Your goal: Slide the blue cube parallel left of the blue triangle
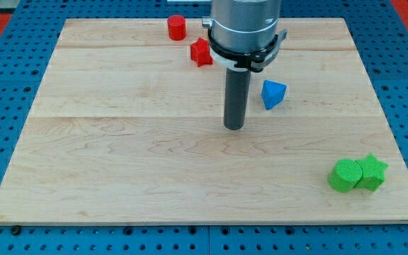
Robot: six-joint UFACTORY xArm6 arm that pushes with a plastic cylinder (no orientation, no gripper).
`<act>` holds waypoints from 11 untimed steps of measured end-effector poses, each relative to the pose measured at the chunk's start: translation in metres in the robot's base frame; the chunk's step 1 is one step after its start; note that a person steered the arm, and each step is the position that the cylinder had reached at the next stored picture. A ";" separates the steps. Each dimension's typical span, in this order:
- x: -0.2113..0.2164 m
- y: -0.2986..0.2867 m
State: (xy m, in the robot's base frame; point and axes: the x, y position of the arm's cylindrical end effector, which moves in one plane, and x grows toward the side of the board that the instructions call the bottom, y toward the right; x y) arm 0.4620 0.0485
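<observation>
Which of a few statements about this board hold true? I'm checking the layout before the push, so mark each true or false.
1. My tip rests to the view's left of the blue triangle. True.
2. The blue cube sits beside the blue triangle. False: no blue cube shows in this view.
3. The two green blocks touch near the view's bottom right. True.
4. The red cylinder lies at the view's bottom. False: it is at the top, near the red star.

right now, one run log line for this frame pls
tip: left of blue triangle, apart | blue cube: not visible | red blocks: top | green blocks: bottom right
</observation>
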 end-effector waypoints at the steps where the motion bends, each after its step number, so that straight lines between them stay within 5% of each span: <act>1: 0.000 0.023; 5: -0.057 0.092; 8: -0.137 0.065; 11: -0.106 0.008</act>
